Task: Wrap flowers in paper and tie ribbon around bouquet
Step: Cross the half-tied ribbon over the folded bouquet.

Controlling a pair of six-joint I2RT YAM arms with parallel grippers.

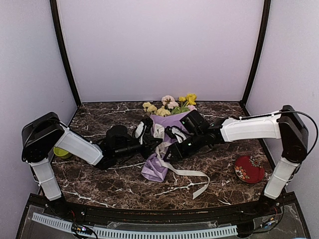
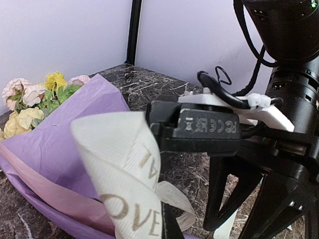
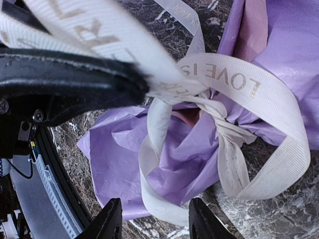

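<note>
The flowers [image 1: 169, 104] lay wrapped in the paper [image 2: 60, 144], blooms toward 12 o'clock, and the ribbon [image 3: 234, 79] was knotted round the waist of the bouquet [image 1: 155, 168]; a finished bow seemingly remained. The left gripper [image 1: 144, 132] was clamped on a ribbon loop at the knot's 10 o'clock. The right gripper [image 3: 153, 221], jaws apart, hovered at its 3 o'clock.

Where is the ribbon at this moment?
In the top view the ribbon is looped around the lilac paper at the middle of the table, and its loose tail runs toward the near edge, right of centre.
</note>
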